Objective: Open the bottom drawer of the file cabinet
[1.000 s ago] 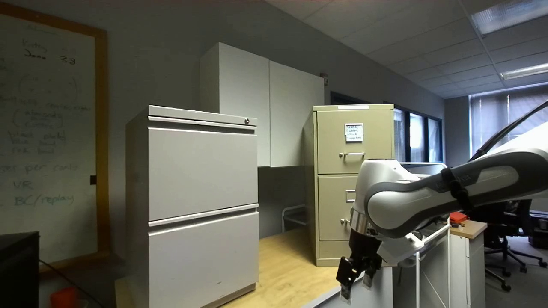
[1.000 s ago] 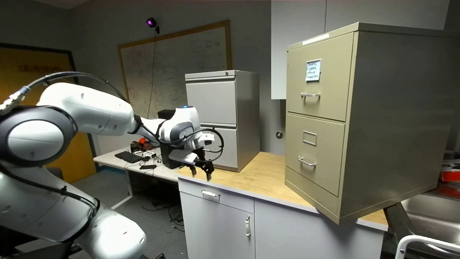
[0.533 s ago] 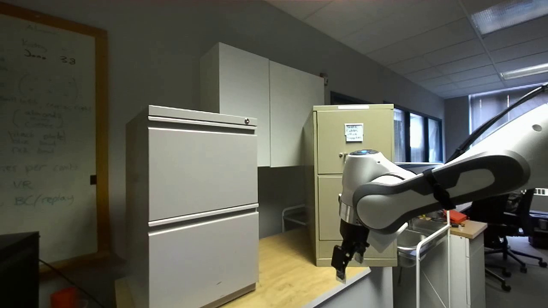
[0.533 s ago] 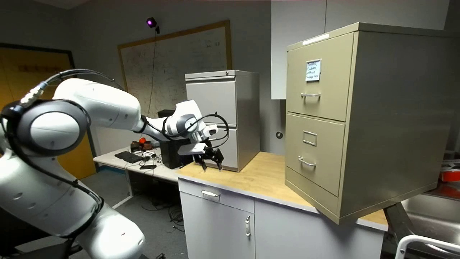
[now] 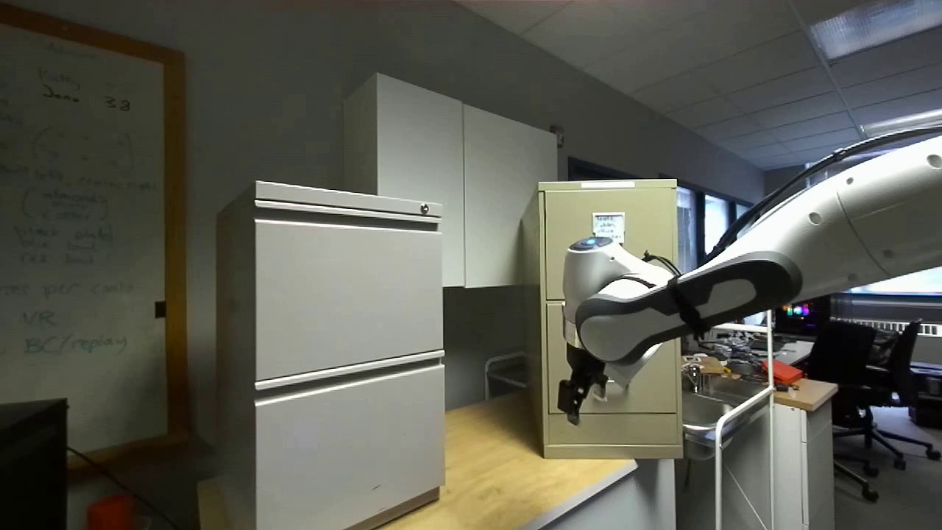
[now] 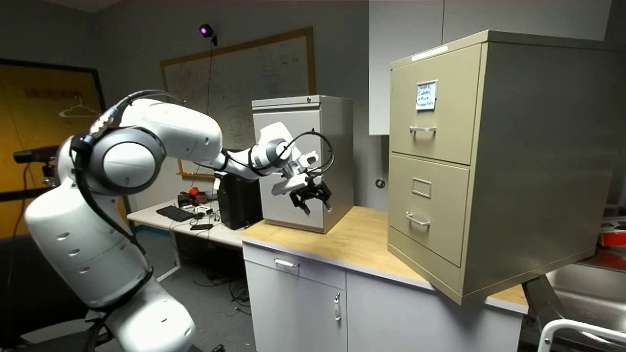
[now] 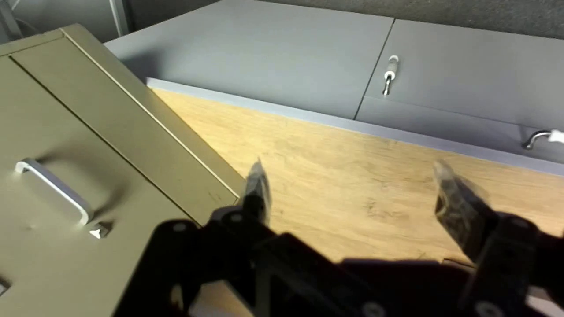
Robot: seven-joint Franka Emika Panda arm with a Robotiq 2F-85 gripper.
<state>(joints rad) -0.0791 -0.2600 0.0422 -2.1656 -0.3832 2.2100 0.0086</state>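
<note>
Bottom drawer point(image 6: 433, 208): closed, in tan file cabinet point(image 6: 508, 161), likely the one meant; front corner overhangs the table point(image 6: 364, 237), perhaps to turn the handle point(image 7: 59, 187) towards the arm point(image 6: 186, 134). Pincer point(image 7: 351, 174): jaws spread wide, nothing between, tilted down above the table, presumably to straddle that handle.

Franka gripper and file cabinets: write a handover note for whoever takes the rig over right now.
Gripper: open, holding nothing, above the wooden countertop.
Beige file cabinet: bottom drawer shut, its bar handle not gripped.
Grey file cabinet: lower drawer shut too.
Done: no drawer open yet on either cabinet.
Left: settle which cabinet is meant; if the beige one, probably grip the bar handle and pull.
</note>
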